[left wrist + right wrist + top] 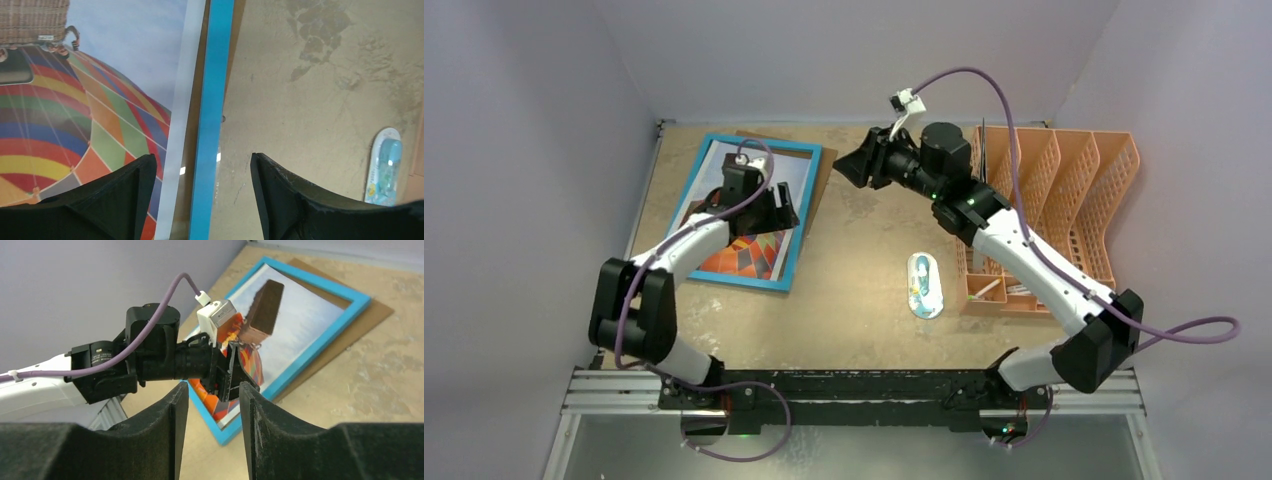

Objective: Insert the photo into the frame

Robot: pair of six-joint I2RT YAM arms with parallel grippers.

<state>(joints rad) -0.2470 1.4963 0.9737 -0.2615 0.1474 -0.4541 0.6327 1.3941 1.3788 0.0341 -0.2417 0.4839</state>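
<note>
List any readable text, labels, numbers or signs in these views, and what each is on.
No text is legible in any view.
Small tag on the basket printed in the photo: too small to read.
Printing on the blue-and-white oval packet on the table: blurred, unreadable.
</note>
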